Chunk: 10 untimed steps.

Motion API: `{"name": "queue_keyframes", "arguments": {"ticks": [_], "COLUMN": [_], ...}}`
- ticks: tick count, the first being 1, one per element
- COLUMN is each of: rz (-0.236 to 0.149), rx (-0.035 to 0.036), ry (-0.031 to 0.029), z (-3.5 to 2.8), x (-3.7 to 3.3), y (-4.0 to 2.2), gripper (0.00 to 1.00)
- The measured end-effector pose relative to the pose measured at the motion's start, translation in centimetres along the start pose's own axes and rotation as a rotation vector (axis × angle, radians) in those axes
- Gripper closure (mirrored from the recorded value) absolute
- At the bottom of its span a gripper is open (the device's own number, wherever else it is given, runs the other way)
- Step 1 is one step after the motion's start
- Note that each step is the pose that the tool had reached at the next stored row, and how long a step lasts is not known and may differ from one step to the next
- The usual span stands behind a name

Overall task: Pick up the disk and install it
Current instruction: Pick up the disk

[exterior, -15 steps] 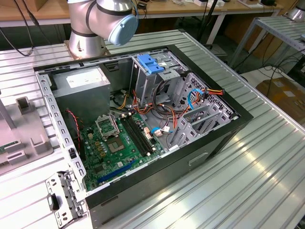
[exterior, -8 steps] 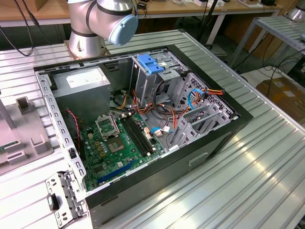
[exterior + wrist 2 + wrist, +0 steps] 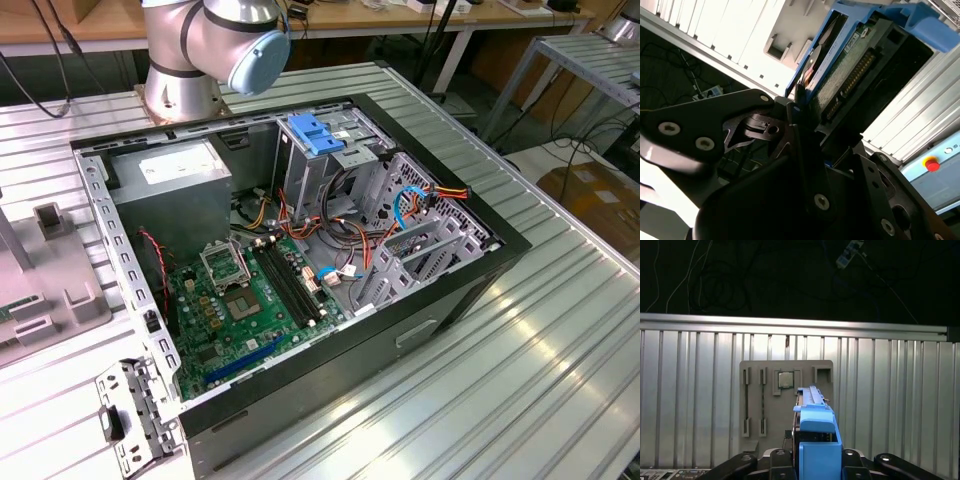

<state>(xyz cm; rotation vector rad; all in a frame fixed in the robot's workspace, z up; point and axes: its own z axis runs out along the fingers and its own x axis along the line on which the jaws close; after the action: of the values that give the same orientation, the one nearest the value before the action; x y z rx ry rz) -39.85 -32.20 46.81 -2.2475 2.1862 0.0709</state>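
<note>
Exterior view: open computer case (image 3: 300,270) sat on tabletop (image 3: 560,380). Drive cage (image 3: 330,150) at case's 12 o'clock, grey tray (image 3: 50,290) at its 9 o'clock.
Second wrist view: fingers (image 3: 805,150) were clamped on disk (image 3: 850,70), disk pinched between them.
First wrist view: disk (image 3: 816,435) edge-on, long axis running straight out from fingers (image 3: 742,463), grey tray (image 3: 754,390) beyond.

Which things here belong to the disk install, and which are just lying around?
Job: black gripper, clamped on silver metal disk in bright blue plastic carrier; open black computer case.
Lying about: grey slotted fixture tray with square silver chip; red round button.
</note>
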Motion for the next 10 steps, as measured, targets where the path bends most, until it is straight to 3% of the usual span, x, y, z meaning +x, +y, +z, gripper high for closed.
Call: {"name": "queue_keyframes", "arguments": {"ticks": [10], "rz": [0.000], "rx": [0.0000], "ry": [0.0001], "z": [0.08], "x": [0.02], "y": [-0.25], "gripper": [0.64]}}
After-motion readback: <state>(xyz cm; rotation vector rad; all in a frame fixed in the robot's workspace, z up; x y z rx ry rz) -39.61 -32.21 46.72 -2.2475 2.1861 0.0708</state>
